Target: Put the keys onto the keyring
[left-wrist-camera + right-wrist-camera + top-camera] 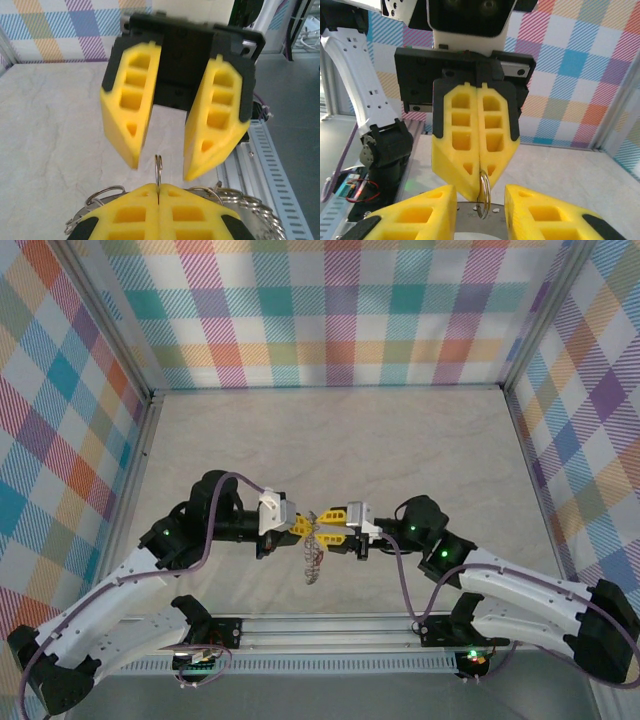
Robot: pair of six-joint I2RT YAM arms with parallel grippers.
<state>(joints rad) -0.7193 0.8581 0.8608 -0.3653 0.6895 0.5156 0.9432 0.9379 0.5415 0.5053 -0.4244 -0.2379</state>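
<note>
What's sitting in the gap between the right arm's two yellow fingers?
A thin metal ring, edge-on, pinched by the shut left gripper. The right wrist view shows it.

The keyring (314, 560), a grey metal ring of coiled, chain-like wire, is held pinched between the closed fingers of the left gripper (308, 524), and most of it is seen hanging straight down below the fingertips in the top view. In the wrist views a thin loop of its wire is seen standing upright out of the seam between those fingers. It stands in the gap between the parted fingers of the right gripper (326, 527), with space left on either side. Further coils are seen spread out to both sides beneath the left fingers.
</note>
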